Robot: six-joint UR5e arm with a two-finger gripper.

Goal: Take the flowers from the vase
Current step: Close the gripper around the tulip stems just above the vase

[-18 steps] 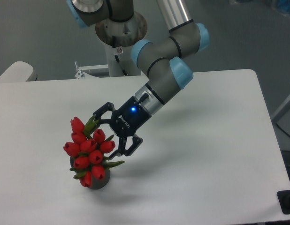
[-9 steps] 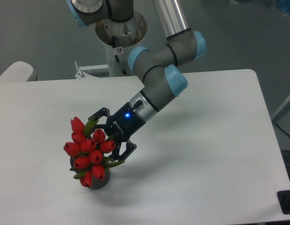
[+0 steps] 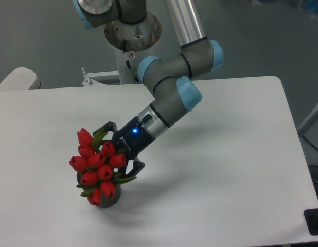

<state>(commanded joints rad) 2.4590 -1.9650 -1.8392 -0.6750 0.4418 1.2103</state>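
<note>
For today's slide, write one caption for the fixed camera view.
UR5e gripper, open, reaches around red flowers standing in a dark vase on a white table.

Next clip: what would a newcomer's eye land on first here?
The flowers, a bright red bunch of tulips, stand out near the front left of the white table, hiding most of the dark vase beneath. Next comes the end effector, blue light lit, open jaws reaching into the bunch's right side.
</note>
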